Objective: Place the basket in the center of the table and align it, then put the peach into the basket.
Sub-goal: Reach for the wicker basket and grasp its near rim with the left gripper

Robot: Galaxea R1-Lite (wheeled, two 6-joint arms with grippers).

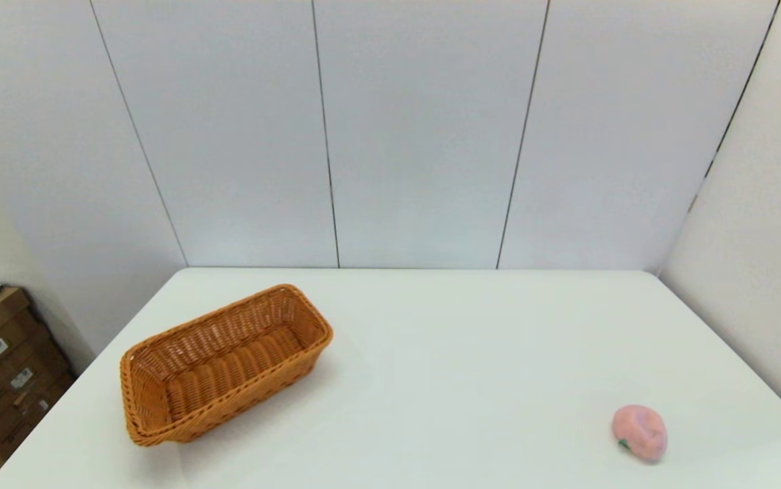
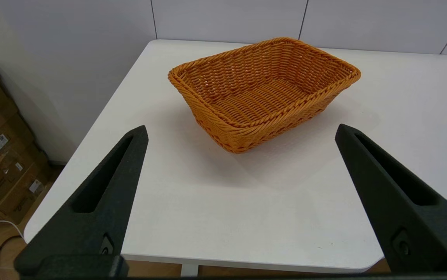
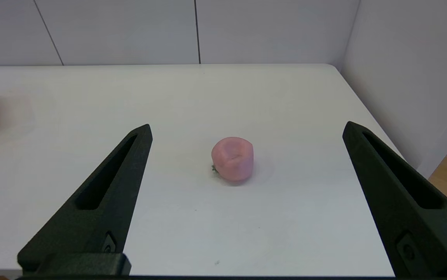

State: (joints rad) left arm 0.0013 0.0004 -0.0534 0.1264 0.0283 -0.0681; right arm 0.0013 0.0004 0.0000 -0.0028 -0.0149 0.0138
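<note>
The left gripper (image 2: 241,130) is seen spread wide in the left wrist view, its 2 black fingers (image 2: 103,194) far apart with nothing held and nothing touched. It is held back near the table's near edge, off the surface, aimed at the wicker basket (image 2: 264,91), which lies well ahead of the fingertips. The right gripper (image 3: 247,128) is likewise spread wide and empty; the pink toy peach (image 3: 232,158) is framed between its fingers (image 3: 103,198) but lies beyond the tips and is not touched.

In the head view neither arm is visible. The basket (image 1: 224,363) is set on the left part of the white table (image 1: 465,380), upright with its opening upward and nothing inside. Its long axis is turned diagonally: 1 short end is directed toward the near-left edge, the other toward the back and middle of the table.

The peach (image 1: 640,432) is found on the near-right part of the table, well apart from the basket. It appears to be lying on its side, with a small green stem mark low on the side facing the basket and a dimpled face, probably its end hollow, turned toward the right gripper.
</note>
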